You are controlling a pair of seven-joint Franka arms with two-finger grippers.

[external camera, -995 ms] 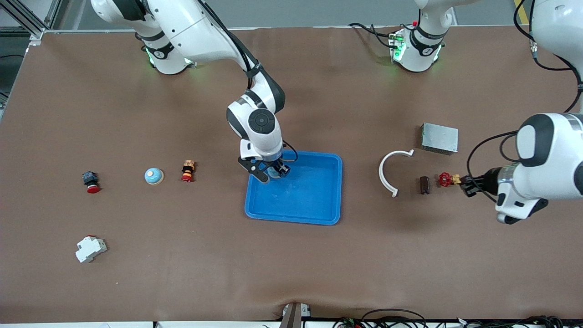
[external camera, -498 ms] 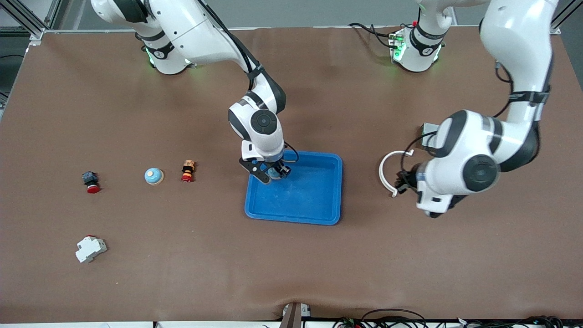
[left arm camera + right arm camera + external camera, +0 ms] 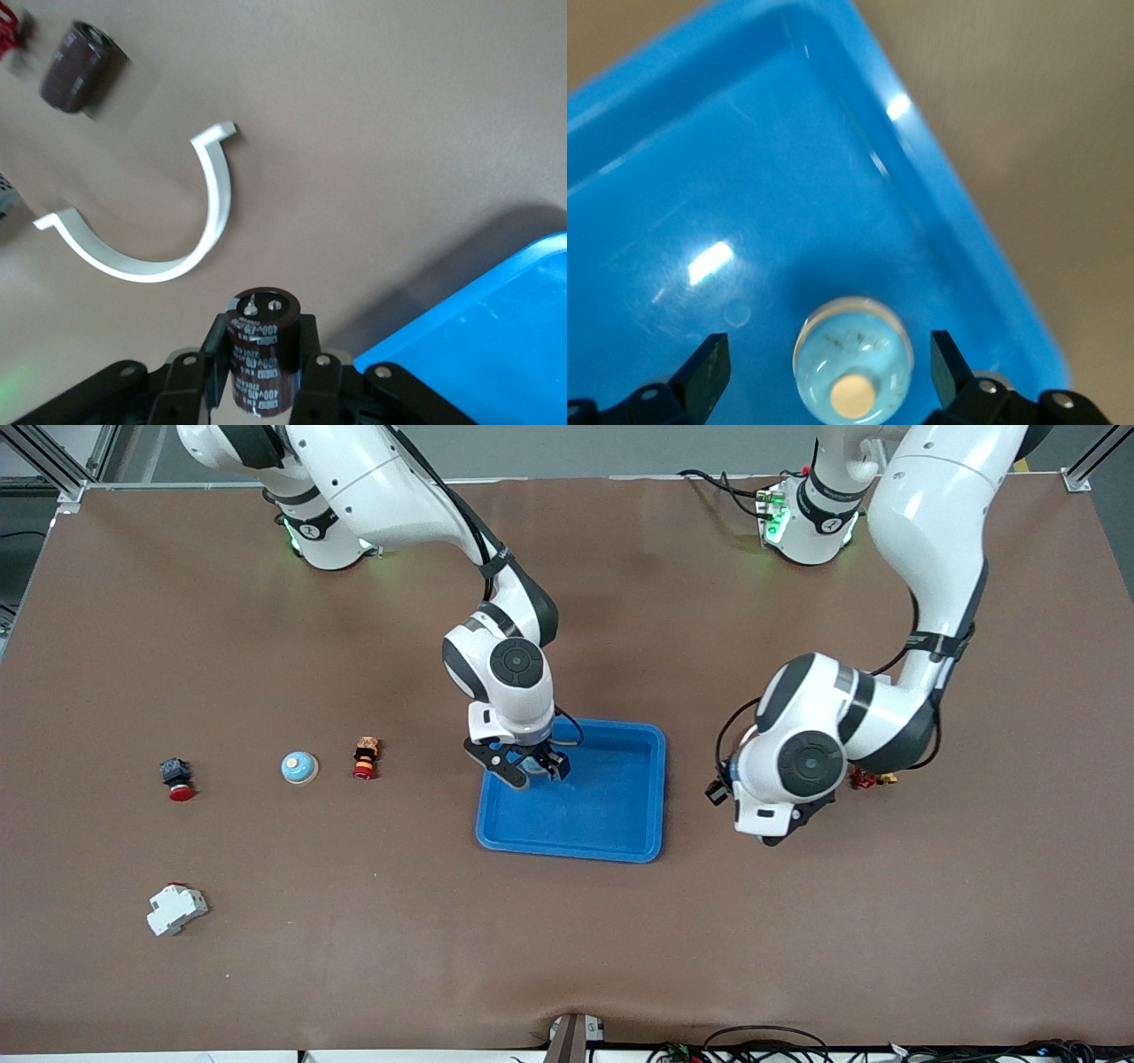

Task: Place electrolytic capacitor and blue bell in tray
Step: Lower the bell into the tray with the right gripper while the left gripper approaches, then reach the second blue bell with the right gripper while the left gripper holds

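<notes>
Capacitor incoming, bell already sitting in the tray

The left tool (image 3: 257,367) is clamping the capacitor (image 3: 261,347) upright at center-right of the frame, with the tray (image 3: 611,815) just beside it toward center. The right tool (image 3: 828,367) is gaping wide around the blue bell (image 3: 852,359). A white clip (image 3: 151,239) is lying nearby.

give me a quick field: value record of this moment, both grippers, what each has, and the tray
right gripper: open, low over the tray's corner toward the right arm's base
blue bell: between the open fingers, in the tray
left gripper: shut on the electrolytic capacitor, over bare table beside the tray
tray: blue, mid-table, holds only the bell
second capacitor: lying on the table near the white curved clip
second bell: on the table toward the right arm's end
task left: capacitor not yet in tray
</notes>
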